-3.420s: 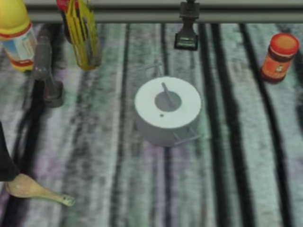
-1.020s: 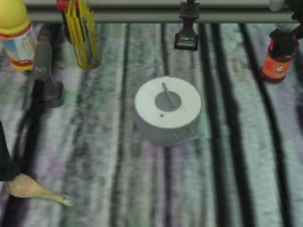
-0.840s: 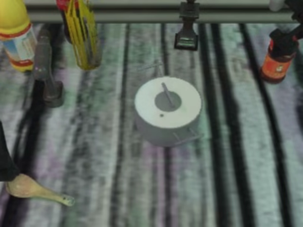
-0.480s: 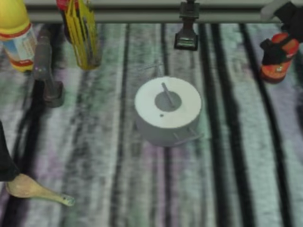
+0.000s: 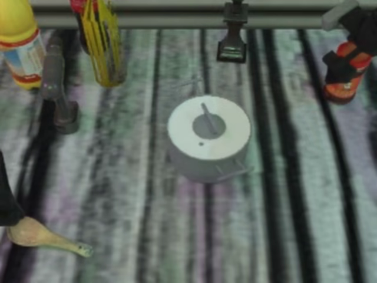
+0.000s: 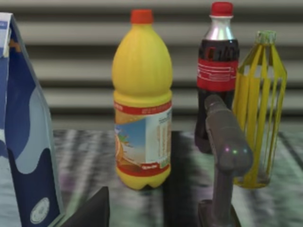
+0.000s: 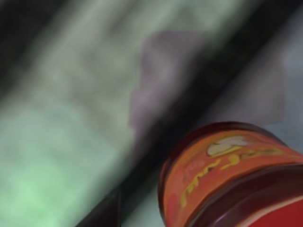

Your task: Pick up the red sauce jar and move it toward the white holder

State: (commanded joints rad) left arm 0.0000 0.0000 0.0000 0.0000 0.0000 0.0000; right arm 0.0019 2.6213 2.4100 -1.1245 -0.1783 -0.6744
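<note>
The red sauce jar point(image 5: 340, 82) stands at the far right of the table, its orange-red lid partly covered by my right gripper point(image 5: 346, 59), which reaches in from the back right corner. In the right wrist view the jar point(image 7: 227, 170) fills the near corner. One dark finger point(image 7: 106, 213) stands clear of it with table showing between, so the gripper is open around the jar's top. The white holder point(image 5: 209, 138), a squat cylinder with a thin rod in its hole, sits mid-table well to the jar's left. My left arm point(image 5: 6, 200) is parked at the left edge.
A yellow bottle point(image 5: 17, 41), a clear bottle with yellow stripes point(image 5: 103, 44) and a grey tool point(image 5: 56, 82) crowd the back left. A black scraper point(image 5: 232, 44) lies behind the holder and a wooden spoon point(image 5: 41, 239) at the front left. A blue-white carton point(image 6: 23, 142) shows in the left wrist view.
My right gripper has come in from the back right corner and lowered over the jar's lid, now covering it. The jar stands where it was. The left arm has not moved.
</note>
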